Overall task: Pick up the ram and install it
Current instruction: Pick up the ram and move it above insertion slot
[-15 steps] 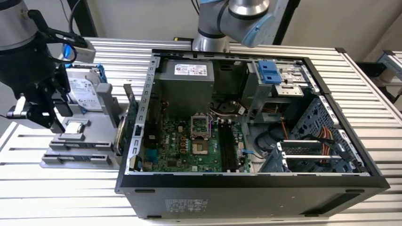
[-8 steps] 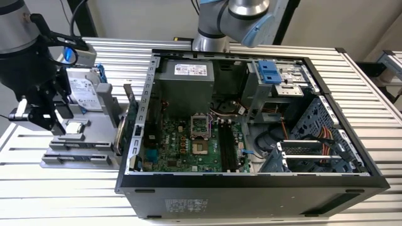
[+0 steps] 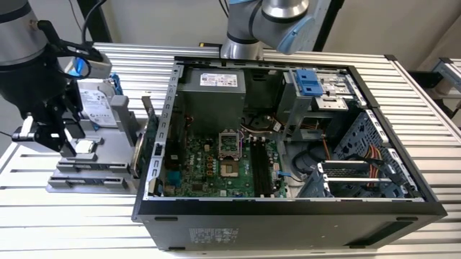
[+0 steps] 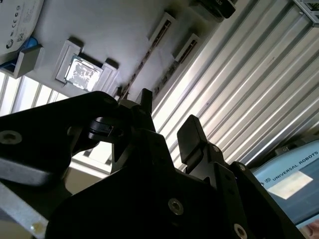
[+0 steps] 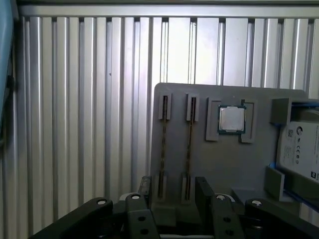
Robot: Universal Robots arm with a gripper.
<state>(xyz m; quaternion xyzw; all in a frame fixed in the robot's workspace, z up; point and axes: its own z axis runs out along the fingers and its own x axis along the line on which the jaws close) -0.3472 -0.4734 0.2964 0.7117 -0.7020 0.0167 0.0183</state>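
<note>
First wrist view, nearest first: the gripper [image 5: 174,183] is seen with its jaws spread and nothing grasped. Just beyond, the ram [image 5: 189,142] is stood on edge in a slot of the grey holder [image 5: 234,164], beside a second stick [image 5: 163,142]. Farther on, a processor chip [image 5: 232,119] is seated in its recess.

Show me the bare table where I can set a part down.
Free in the exterior view: table slats lower left, bordered by the gray holder and computer case; also slats right of the case. Crowded: the holder, carrying ram.
</note>
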